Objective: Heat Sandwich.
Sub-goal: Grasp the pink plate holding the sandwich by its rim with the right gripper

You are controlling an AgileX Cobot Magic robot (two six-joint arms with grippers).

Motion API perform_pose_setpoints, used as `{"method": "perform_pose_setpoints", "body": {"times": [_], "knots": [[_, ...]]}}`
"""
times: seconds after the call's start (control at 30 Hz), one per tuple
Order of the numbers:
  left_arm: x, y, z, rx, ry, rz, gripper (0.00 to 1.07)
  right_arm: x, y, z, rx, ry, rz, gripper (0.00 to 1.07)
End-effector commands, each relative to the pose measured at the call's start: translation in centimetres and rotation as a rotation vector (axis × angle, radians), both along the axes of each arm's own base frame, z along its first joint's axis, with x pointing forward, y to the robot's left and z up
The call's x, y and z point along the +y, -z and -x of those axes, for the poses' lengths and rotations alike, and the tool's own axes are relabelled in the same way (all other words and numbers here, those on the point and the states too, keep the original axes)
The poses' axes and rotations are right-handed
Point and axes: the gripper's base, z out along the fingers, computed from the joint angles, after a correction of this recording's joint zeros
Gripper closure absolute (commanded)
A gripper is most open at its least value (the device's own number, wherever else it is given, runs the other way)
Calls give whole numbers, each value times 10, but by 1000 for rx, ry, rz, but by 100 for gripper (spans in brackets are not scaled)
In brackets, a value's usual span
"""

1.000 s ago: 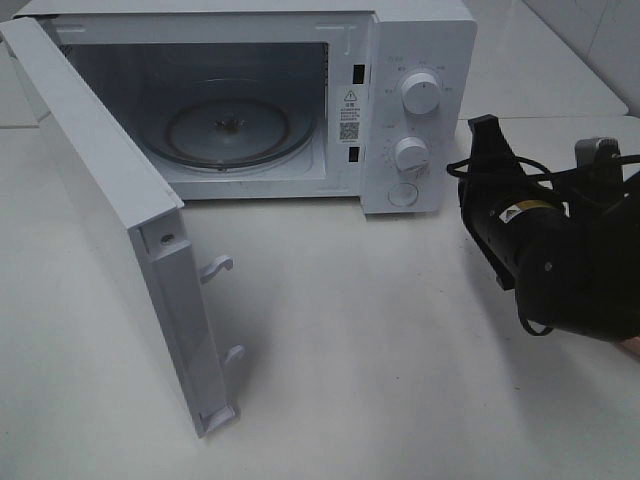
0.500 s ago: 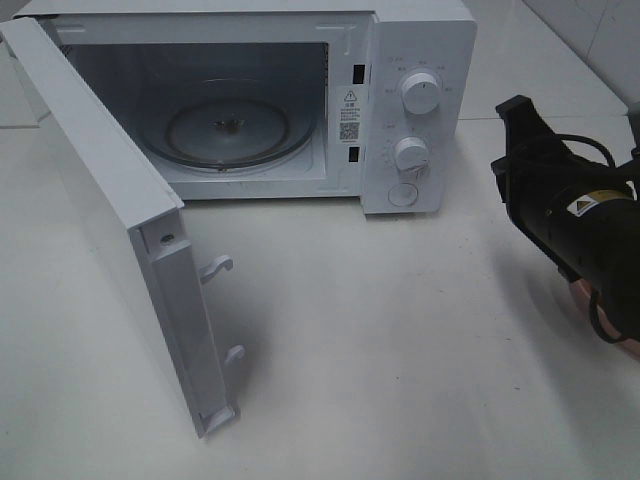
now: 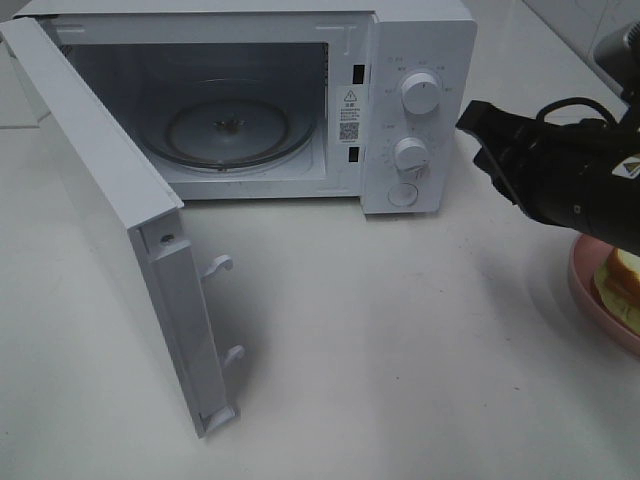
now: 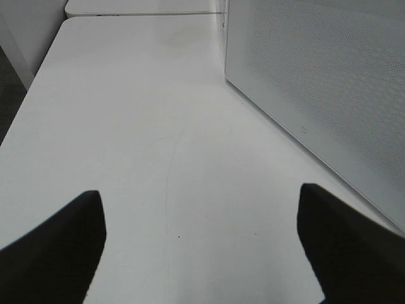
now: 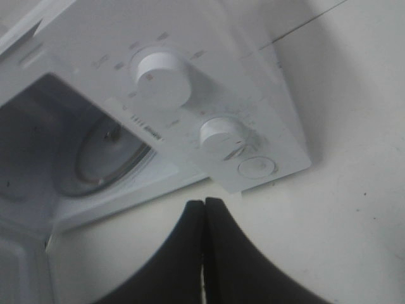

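Sandwich of pale white bread (image 3: 622,283) on a round pink plate (image 3: 583,280) at the right edge of the desk (image 3: 400,350) looks soft and light, so lift the plate's rim; right jaws together, left jaws apart.

Sandwich (image 3: 622,278) on plate (image 3: 583,287), on table (image 3: 400,360), right of microwave (image 3: 430,40)

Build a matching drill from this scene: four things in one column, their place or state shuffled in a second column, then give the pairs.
Column one
1. white microwave door
2. clear glass turntable
3. round pink plate
4. black right hand

Column two
A. shut, holding nothing
B. under the pale bread sandwich
C. swung wide open
D. inside the white microwave

Pairs: 1-C, 2-D, 3-B, 4-A
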Motion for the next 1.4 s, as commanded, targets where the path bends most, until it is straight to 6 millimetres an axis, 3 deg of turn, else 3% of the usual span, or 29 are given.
{"method": "perform_pose_setpoints", "body": {"times": [0.03,0.27,0.43,0.67,0.73,0.83,0.9,1.0,1.07,1.13,1.17,1.3,1.4], "knots": [[0,0,2,-31,0,1,30,11,-15,3,31,-178,113,106],[0,0,2,-31,0,1,30,30,-46,-3,43,-369,176,106],[0,0,2,-31,0,1,30,36,-53,-2,50,-460,234,104],[0,0,2,-31,0,1,30,18,-51,-6,174,-483,285,98],[0,0,2,-31,0,1,30,1,-52,-10,271,-477,319,91],[0,0,2,-31,0,1,30,-9,-53,-11,334,-480,347,84],[0,0,2,-31,0,1,30,-19,-57,-11,405,-498,398,72],[0,0,2,-31,0,1,30,-25,-59,-10,448,-495,416,65],[0,0,2,-31,0,1,30,-30,-63,-9,507,-480,463,54],[0,0,2,-31,0,1,30,-33,-64,-9,527,-466,483,50],[0,0,2,-31,0,1,30,-38,-66,-8,562,-436,526,41],[0,0,2,-31,0,1,30,-47,-67,-5,652,-398,599,28],[0,0,2,-31,0,1,30,-50,-66,-5,700,-394,642,26]]}}
